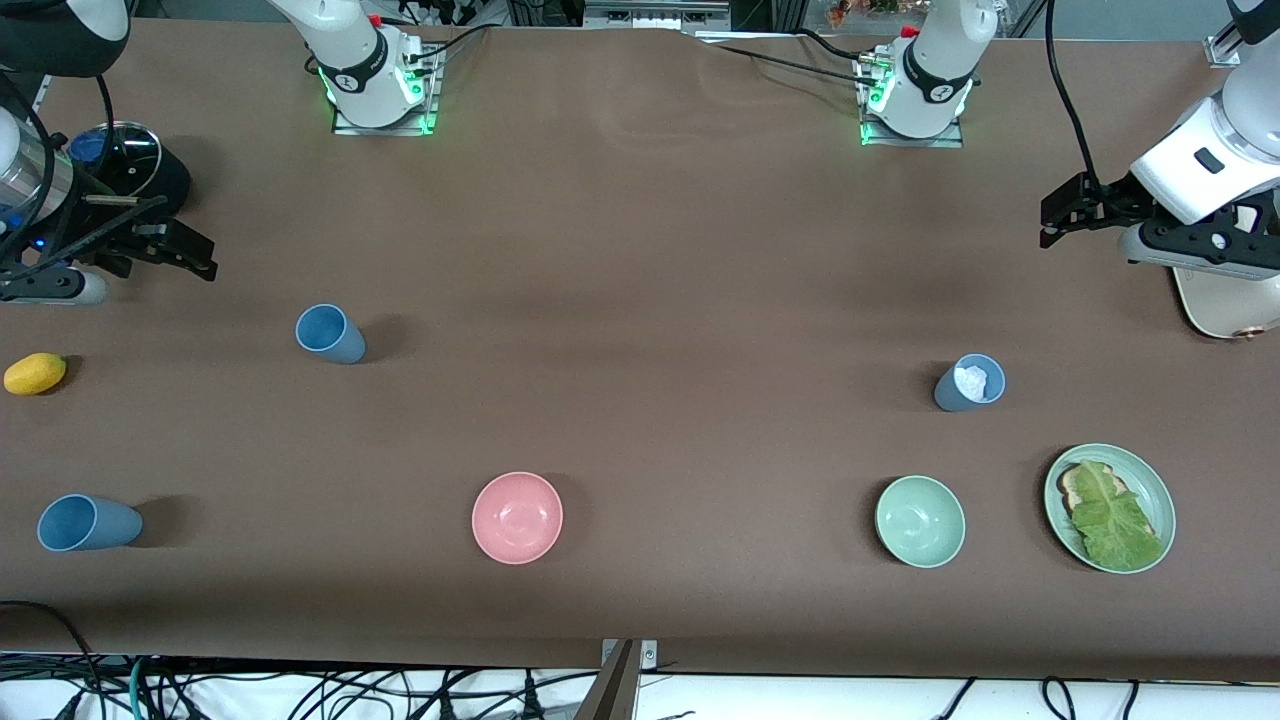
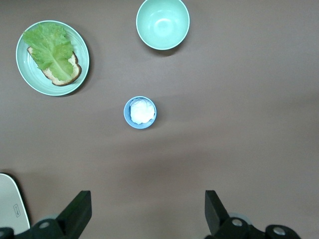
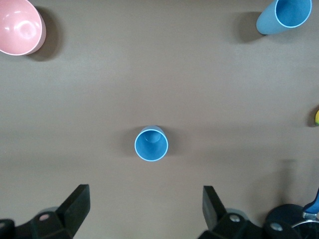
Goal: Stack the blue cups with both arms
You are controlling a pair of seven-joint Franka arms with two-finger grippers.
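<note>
**Hovering wide open: two arms wait over a worktop of cups and bowls**

Hanging at the two ends of a brown worktop [image 1: 640, 250], both grippers stand spread to their full width and hold nothing. The left gripper [image 2: 147, 211] is up over bare surface at the left arm's end, its black fingers [image 2: 77, 211] well apart from anything on the worktop. The right gripper [image 3: 146, 209] is up at the right arm's end, equally empty, with a dark round device [image 1: 125, 165] beneath the arm there.

Three blue cups stand upright and unstacked. One blue cup with something white inside [image 1: 970, 383] sits toward the left arm's end; seen from the left wrist it lies between the fingers' line of sight [image 2: 140, 112]. A second, empty blue cup [image 1: 330, 333] stands toward the right arm's end and shows from the right wrist [image 3: 151, 144]. A third blue cup [image 1: 85, 523] stands nearer the front camera, close to the worktop's edge at that same end.

A pink bowl [image 1: 517, 517] and a pale green bowl [image 1: 920, 521] rest nearer the camera, well apart. Beside the green bowl, a green plate [image 1: 1160, 490] carries bread topped with a lettuce leaf [image 1: 1115, 520]. A yellow lemon-like object [image 1: 35, 373] lies at the right arm's end. Black cables [image 1: 300, 695] trail below the worktop's front edge.
</note>
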